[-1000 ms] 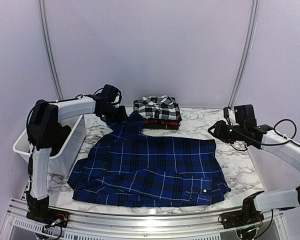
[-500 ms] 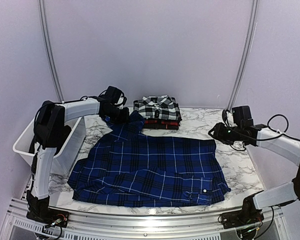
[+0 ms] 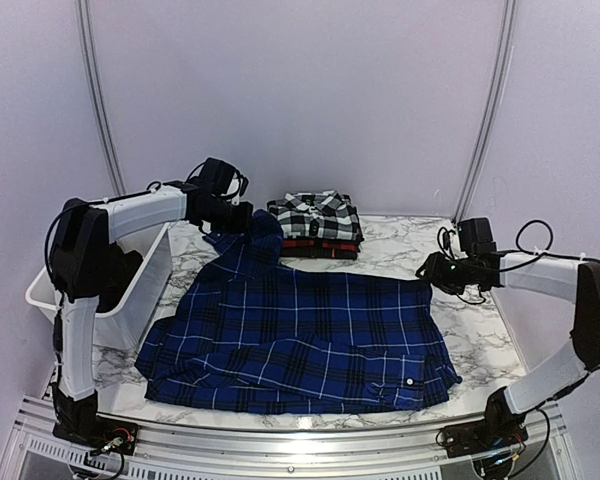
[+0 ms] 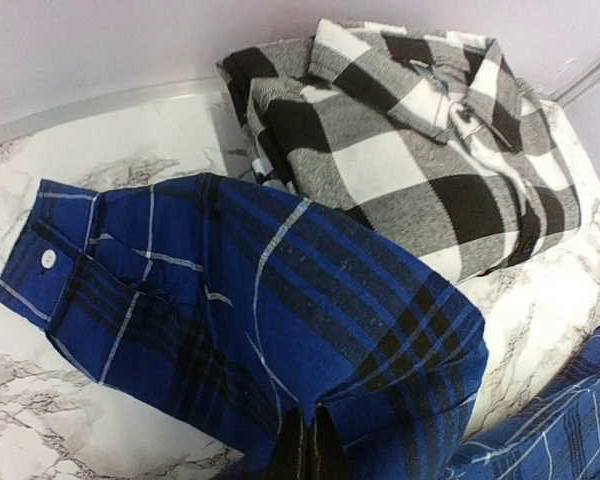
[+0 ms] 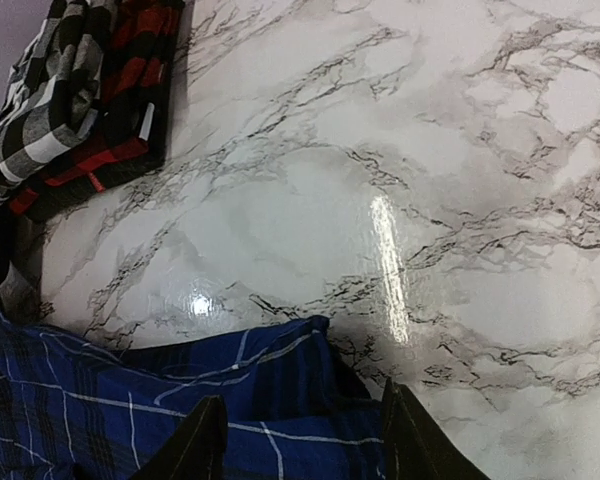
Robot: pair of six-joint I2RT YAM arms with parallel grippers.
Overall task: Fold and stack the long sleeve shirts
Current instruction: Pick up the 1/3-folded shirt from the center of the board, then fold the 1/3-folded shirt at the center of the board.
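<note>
The royal blue plaid shirt lies spread across the marble table. My left gripper is shut on its sleeve at the far left and holds the sleeve lifted off the table; the buttoned cuff hangs to the left. A folded black-and-white check shirt lies on a folded red-and-black shirt at the back middle; both also show in the right wrist view, the check one above the red one. My right gripper is open, its fingers straddling the blue shirt's far right corner.
A white plastic tub stands at the table's left edge beside the left arm. A grey metal rail runs along the near edge. Lilac walls close in the back and sides.
My left gripper has raised the blue sleeve a little, back and left. My right gripper has moved down toward the shirt's far right corner.
</note>
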